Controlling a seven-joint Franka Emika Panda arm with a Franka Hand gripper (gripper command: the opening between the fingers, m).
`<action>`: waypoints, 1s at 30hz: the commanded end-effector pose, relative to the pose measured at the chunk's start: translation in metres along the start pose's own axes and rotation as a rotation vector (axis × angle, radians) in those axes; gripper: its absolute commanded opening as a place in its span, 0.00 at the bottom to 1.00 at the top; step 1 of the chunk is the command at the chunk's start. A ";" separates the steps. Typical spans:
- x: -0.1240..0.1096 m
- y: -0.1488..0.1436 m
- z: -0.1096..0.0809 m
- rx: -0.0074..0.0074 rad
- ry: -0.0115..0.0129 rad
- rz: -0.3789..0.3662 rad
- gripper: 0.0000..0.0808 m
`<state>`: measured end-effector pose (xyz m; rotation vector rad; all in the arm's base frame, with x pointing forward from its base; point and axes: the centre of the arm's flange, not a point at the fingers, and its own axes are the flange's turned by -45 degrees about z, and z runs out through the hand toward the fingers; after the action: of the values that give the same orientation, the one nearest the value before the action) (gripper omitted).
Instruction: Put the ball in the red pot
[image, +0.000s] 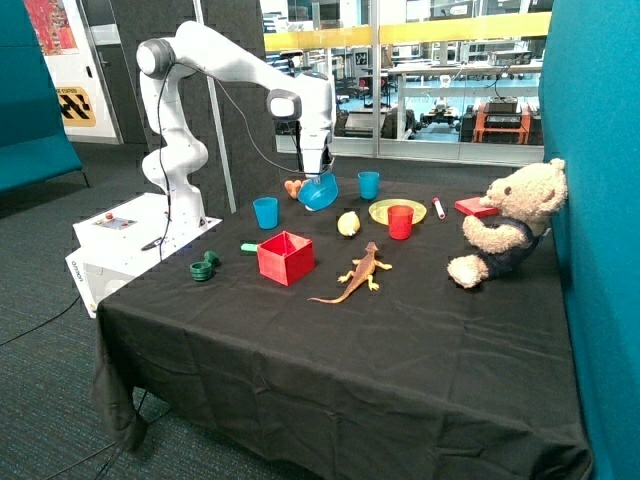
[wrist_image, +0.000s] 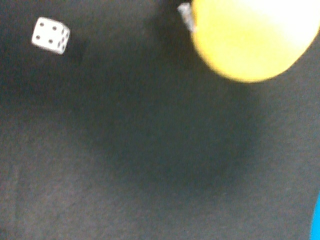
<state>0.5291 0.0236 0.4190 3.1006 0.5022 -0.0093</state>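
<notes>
Pincer (image: 318, 172) sits at upper centre of the outside view, at the tilted blue bowl (image: 319, 191); it grips the bowl. Near mid-frame the ball (image: 348, 223) rests on the table (image: 400, 340), apart from the red pot (image: 286, 257), which lies to its lower left.

Yellow ball (image: 348, 223), red pot (image: 285, 257), white black-dotted die (wrist_image: 50, 35)

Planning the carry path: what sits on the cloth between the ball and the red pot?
Nothing: in the outside view only bare black cloth separates the ball from the red pot. The gripper holds the blue bowl.
</notes>
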 end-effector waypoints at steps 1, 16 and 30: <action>-0.021 -0.019 0.029 -0.0005 0.0059 -0.012 0.00; -0.032 -0.007 0.050 -0.0003 0.0059 0.033 0.00; -0.047 0.006 0.083 -0.0002 0.0060 0.091 0.00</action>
<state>0.4917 0.0105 0.3534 3.1154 0.3982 0.0042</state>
